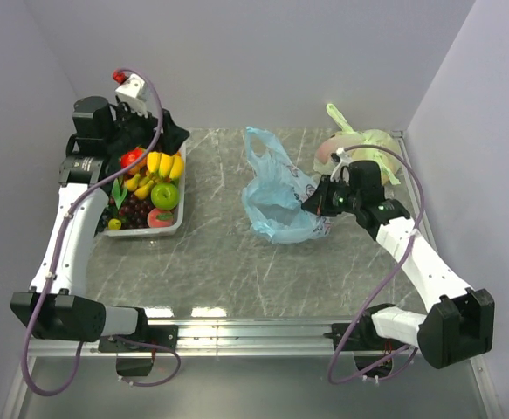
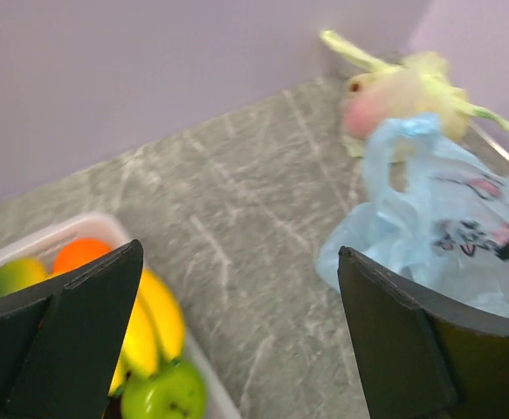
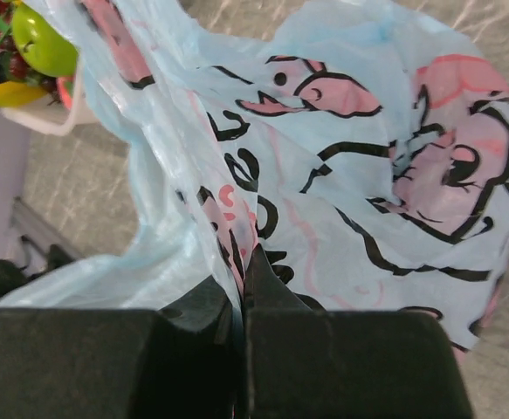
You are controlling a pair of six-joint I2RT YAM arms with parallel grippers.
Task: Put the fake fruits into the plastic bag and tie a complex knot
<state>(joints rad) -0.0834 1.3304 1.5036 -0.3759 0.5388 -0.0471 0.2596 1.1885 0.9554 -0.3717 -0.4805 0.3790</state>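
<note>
- Light-blue, thin and see-through, the plastic bag sits crumpled on the grey marbled surface, right of its middle, with one handle ear standing up toward the far edge
- Pink and black printed figures cover the side of the bag that faces the right wrist camera
- The right gripper is closed flat on the bag's right-hand side, its fingers pressed together with a fold of the film caught between them
- The left gripper hangs above the far-left corner of the surface with its fingers spread wide and nothing between them
- The fake fruits lie heaped in a white tray along the left edge: yellow bananas, a green apple, a red apple, a peach and dark grapes
- A pale yellow-green bag, tied shut, rests in the far-right corner, just behind the blue one, with something pink showing through it
</note>
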